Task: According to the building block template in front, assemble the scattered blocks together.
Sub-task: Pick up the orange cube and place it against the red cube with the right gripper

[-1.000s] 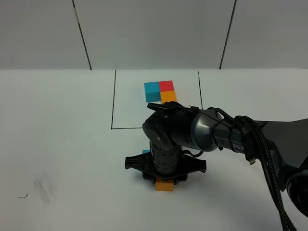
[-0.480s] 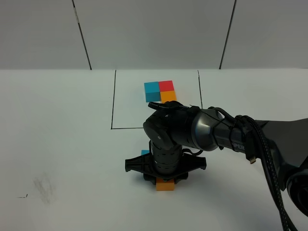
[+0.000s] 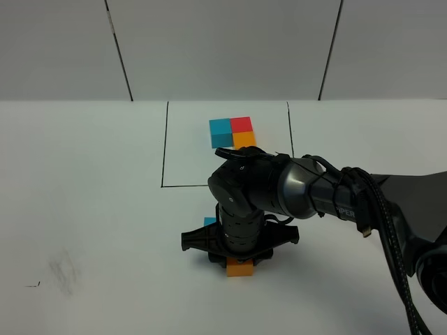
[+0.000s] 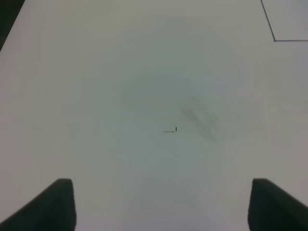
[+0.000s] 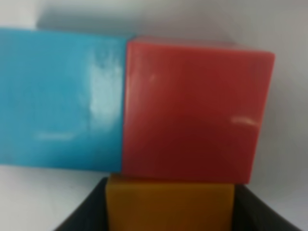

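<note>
White bench point(image 3: 84, 209), right end effector point(image 5: 169, 211) clamped on orange block point(image 5: 169, 204).
You see its top edge touching the red block point(image 5: 192, 108), blue block point(image 5: 57, 96) flush beside; framed template point(image 3: 232, 132) lies well apart. Left end effector point(image 4: 161, 204) stands wide over bare surface.

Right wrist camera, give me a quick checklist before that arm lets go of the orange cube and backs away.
1. Glossy blue cube flush against glossy red cube: ok.
2. Orange cube tucked against the red cube: ok.
3. L layout matches the black-framed template trio: ok.
4. Right gripper shut on the orange cube: ok.
5. Left gripper open, over bare table: ok.
6. Orange cube's edges exactly aligned: cannot tell.
</note>
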`<state>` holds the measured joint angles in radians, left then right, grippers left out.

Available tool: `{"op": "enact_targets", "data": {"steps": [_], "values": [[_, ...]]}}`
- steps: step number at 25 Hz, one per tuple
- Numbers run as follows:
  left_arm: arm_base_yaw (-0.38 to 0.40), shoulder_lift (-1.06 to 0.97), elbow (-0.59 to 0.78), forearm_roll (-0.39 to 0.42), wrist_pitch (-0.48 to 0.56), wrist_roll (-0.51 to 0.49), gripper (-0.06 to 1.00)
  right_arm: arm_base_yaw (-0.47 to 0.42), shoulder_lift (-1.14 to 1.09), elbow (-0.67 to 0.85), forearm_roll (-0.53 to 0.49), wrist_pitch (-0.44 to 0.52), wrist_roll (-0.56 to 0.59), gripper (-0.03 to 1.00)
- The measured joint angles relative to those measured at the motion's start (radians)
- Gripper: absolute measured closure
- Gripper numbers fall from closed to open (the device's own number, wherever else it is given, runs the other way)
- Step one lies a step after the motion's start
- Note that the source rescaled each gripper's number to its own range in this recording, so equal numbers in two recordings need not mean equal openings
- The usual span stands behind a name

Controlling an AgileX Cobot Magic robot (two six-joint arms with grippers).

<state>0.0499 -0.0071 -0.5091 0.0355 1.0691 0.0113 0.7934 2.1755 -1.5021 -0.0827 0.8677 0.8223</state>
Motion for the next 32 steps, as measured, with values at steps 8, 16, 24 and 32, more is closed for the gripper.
{"op": "enact_targets", "data": {"steps": [8, 16, 24, 32], "values": [[0.000, 0.000, 0.000, 0.000, 0.000, 0.000, 0.10, -0.002, 0.000, 0.000, 0.003, -0.005, 0.045, 0.97], [0.000, 0.000, 0.000, 0.000, 0.000, 0.000, 0.10, -0.002, 0.000, 0.000, 0.002, -0.007, 0.070, 0.97], [0.000, 0.000, 0.000, 0.000, 0.000, 0.000, 0.10, -0.002, 0.000, 0.000, 0.002, -0.007, 0.035, 0.97], [0.000, 0.000, 0.000, 0.000, 0.000, 0.000, 0.10, -0.002, 0.000, 0.000, 0.002, -0.006, 0.033, 0.97]]}}
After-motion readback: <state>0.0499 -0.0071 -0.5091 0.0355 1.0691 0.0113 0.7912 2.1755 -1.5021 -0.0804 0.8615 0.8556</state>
